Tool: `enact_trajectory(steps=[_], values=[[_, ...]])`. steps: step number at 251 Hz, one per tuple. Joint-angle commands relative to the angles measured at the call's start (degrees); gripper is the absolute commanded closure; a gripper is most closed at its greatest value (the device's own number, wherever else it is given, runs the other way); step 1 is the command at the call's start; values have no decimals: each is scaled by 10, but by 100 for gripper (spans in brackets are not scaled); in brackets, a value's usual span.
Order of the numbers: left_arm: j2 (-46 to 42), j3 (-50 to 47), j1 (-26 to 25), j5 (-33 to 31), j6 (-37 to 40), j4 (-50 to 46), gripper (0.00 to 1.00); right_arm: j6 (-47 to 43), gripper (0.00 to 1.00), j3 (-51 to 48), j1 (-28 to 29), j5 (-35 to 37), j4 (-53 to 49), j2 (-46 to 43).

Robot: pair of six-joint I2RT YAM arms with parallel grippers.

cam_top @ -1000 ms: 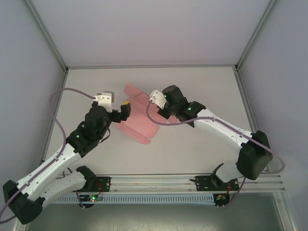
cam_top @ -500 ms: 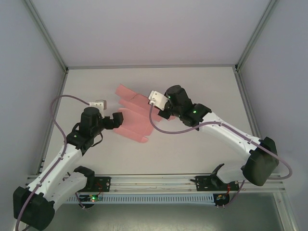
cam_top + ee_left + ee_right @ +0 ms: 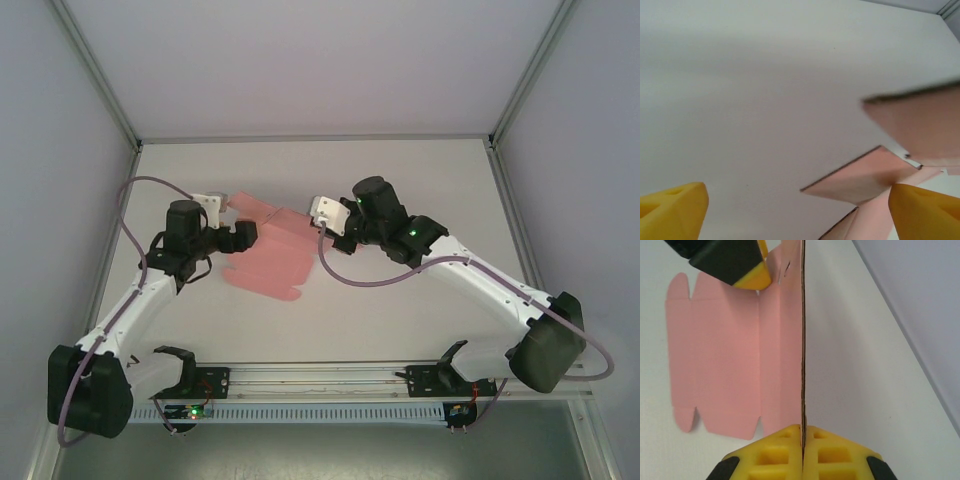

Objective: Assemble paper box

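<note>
Pink paper box (image 3: 268, 255), a flat unfolded sheet, is held above the table (image 3: 420, 180) between the arms. Right gripper (image 3: 802, 431) pinches its right panel, folded up. Left gripper (image 3: 245, 233) spread wide at the left edge. Probably light, floppy and easily creased; grip panel edges near the folds.

One paper box (image 3: 270, 258). Two arms (image 3: 140, 300), each with one gripper: the left gripper (image 3: 247, 234) and the right gripper (image 3: 325, 236). Each gripper has two yellow fingers (image 3: 775, 450). Two white wrist cameras (image 3: 325, 210). Two purple cables (image 3: 150, 180). One table (image 3: 420, 180).
</note>
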Motion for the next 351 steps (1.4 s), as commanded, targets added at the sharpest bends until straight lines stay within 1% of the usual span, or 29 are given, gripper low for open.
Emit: enact_trajectory(steps=[1,15,29,46,67,92,107,115,128,165,185,205,223,280,314,351], values=[[1,11,10,102,56,27,12,-2,100,0,-7,-34,-4,-9],[-7,5,10,123,72,32,17,2,100,3,-9,-33,-4,-6],[-17,0,10,120,78,30,22,3,100,6,-11,-37,-8,-3],[-31,-7,10,118,85,36,24,5,100,10,-14,-42,-12,-1],[-40,-9,10,122,96,29,31,13,100,15,-18,-44,-12,3],[-43,-9,10,128,102,27,44,20,100,23,-22,-44,-17,9],[-42,-7,10,130,103,19,54,27,100,27,-23,-38,-18,13],[-40,-7,10,130,102,17,57,34,100,31,-25,-36,-19,16],[-37,-6,10,133,102,14,59,49,100,37,-28,-31,-18,19],[-31,-11,9,138,94,16,60,82,100,57,-41,-33,-27,34],[-27,-9,9,135,90,18,69,83,100,58,-42,-41,-28,38],[-20,-6,7,137,91,23,71,83,100,60,-42,-50,-33,42],[-11,-2,3,139,93,33,77,77,100,58,-41,-64,-34,42],[13,12,-5,158,99,53,76,77,100,55,-41,-66,-37,39],[14,25,-9,137,118,36,73,79,100,54,-41,-67,-42,38],[17,33,-10,139,145,34,70,80,100,56,-42,-78,-45,42]])
